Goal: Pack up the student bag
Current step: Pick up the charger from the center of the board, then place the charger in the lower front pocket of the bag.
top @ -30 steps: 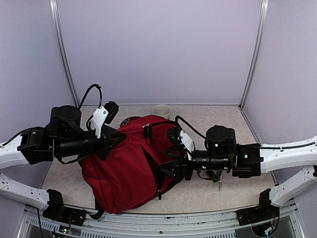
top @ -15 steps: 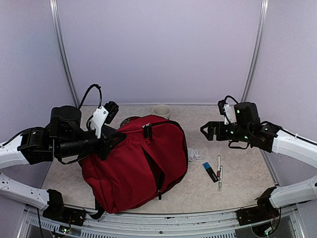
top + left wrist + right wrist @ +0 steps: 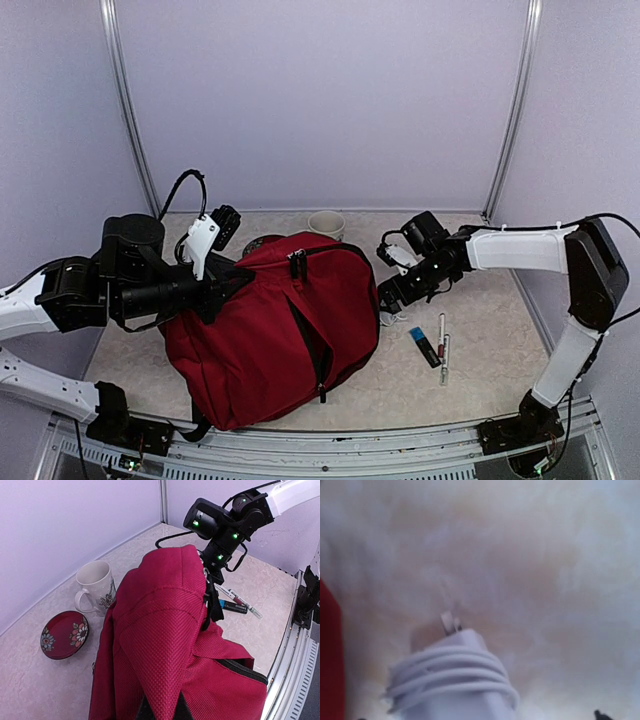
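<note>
Top: I see the student bag point(image 3: 270, 330) left of centre on the counter point(image 3: 480, 350). The left end effector point(image 3: 232, 283) pinches its upper fabric. The right end effector point(image 3: 390, 298) sits low by its right side.
Left wrist: mug point(image 3: 95, 586) and red saucer point(image 3: 64, 634) beside the bag.
Right wrist: blurred white charger point(image 3: 452, 675) close up; can't tell the grip.

Pale lilac walls point(image 3: 320, 100) meet at thin metal corner posts point(image 3: 512, 110) above a beige, speckled counter point(image 3: 480, 340), evenly lit.

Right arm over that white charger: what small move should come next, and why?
Probably lower the right gripper and close on the white charger: it lies on the table beside the student bag, right under the wrist camera.
</note>
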You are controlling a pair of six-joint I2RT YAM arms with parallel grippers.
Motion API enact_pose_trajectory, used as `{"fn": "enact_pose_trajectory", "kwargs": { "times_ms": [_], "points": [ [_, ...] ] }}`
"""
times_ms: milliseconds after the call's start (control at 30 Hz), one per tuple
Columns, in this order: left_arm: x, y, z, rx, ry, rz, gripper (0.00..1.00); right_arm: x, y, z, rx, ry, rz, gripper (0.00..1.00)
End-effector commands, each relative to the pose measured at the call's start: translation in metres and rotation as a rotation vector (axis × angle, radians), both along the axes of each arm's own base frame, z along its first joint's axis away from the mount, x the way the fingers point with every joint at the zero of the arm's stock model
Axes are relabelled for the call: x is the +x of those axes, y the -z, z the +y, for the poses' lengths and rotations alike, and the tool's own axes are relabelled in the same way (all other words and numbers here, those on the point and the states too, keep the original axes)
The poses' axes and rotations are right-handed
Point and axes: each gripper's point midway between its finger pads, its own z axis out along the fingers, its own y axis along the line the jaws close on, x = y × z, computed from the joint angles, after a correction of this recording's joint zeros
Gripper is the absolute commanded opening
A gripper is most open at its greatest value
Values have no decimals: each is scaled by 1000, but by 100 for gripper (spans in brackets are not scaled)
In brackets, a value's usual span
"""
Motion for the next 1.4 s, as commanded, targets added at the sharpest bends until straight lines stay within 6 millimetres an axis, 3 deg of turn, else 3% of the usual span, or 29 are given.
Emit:
{"fn": "enact_pose_trajectory", "kwargs": {
  "times_ms": [0,167,367,500,633,767,933,1000,1067,1233,1300,1367],
  "points": [
    [5,-62,-3,-174,-20,-117,0,-4,14,5,-33,-94,41,92],
    [5,-59,-3,-169,-17,-115,0,-6,31,19,-49,-152,61,89],
    [6,-58,-2,-164,-21,-113,0,1,55,15,-212,-172,40,86],
    [6,-56,-2,-160,-25,-111,0,1,56,17,-222,-179,46,63],
    [7,-55,-2,-156,-27,-110,0,3,38,17,-208,-149,12,42],
    [8,-54,-2,-153,-30,-111,0,4,9,11,-186,-98,-41,34],
    [10,-52,-1,-153,-36,-109,0,-2,-47,-2,-121,-12,-129,31],
    [10,-51,-1,-151,-37,-106,0,-14,-73,2,-75,-24,-164,29],
    [12,-50,-1,-150,-41,-105,0,-37,-99,19,-27,-101,-218,29],
    [14,-49,-1,-152,-47,-100,0,-139,-166,97,319,-523,-340,28],
    [14,-49,0,-153,-49,-100,0,-175,-180,113,463,-661,-356,28],
    [15,-49,0,-156,-49,-98,0,-193,-182,124,559,-733,-367,28]
  ]
}}
